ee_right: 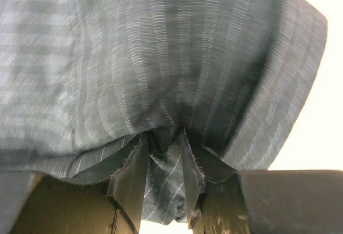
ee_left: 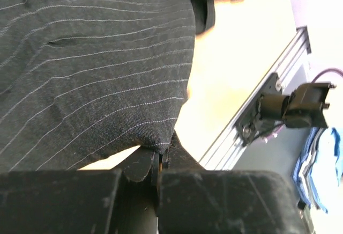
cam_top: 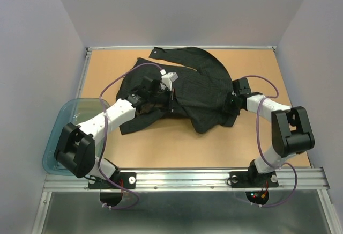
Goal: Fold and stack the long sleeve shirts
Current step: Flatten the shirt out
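Black shirt (cam_top: pixel 199 92) heaped at the middle of the table (cam_top: pixel 161 145), left tool (ee_left: pixel 161 156) nipping a thin hem edge, right tool (ee_right: pixel 166 191) clamped on a bunched fold (several layers, it seems), so any pull risks a slip or a skewed fold.

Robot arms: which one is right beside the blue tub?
The left arm. Its lower part sits right by the see-through blue tub on the left side; the right arm stands on the opposite side, away from it.
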### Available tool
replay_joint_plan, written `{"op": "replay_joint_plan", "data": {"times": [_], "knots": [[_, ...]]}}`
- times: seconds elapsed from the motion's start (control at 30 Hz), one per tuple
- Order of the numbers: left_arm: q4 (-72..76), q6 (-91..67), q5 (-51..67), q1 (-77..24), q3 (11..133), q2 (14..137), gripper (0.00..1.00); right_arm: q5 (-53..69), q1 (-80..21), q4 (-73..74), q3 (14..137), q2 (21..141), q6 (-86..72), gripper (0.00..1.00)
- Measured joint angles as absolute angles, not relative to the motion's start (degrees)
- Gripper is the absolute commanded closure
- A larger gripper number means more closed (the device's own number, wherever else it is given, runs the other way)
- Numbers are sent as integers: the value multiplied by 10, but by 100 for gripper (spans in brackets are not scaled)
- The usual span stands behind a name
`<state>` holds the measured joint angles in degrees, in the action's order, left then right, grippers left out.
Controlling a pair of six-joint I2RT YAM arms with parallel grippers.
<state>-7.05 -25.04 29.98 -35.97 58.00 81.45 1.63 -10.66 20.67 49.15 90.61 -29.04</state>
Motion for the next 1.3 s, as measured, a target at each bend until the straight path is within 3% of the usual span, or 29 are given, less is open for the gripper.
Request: {"op": "replay_joint_plan", "data": {"times": [0.37,0.47,0.57,0.7,0.9,1.0,1.03,1.17,1.3], "knots": [[-148,-186,465,-324,614,776,100,-28,-53,170,661,1053,-288,63],[-125,-198,512,-325,600,771,100,-43,-49,168,702,1074,-281,57],[-77,-240,536,-329,559,774,96,-46,-46,169,728,1072,-265,43],[-1,-313,533,-332,529,810,96,-27,-46,168,721,1026,-241,37],[85,-398,515,-333,573,930,92,20,-99,170,602,783,-205,36],[84,-406,483,-333,654,1002,77,36,-173,169,545,668,-188,36],[82,-408,472,-332,681,1020,62,43,-199,170,530,644,-181,36],[60,-383,414,-325,771,1070,36,55,-310,174,490,617,-152,36],[15,-354,351,-317,816,1080,29,38,-399,179,480,677,-130,37]]}}
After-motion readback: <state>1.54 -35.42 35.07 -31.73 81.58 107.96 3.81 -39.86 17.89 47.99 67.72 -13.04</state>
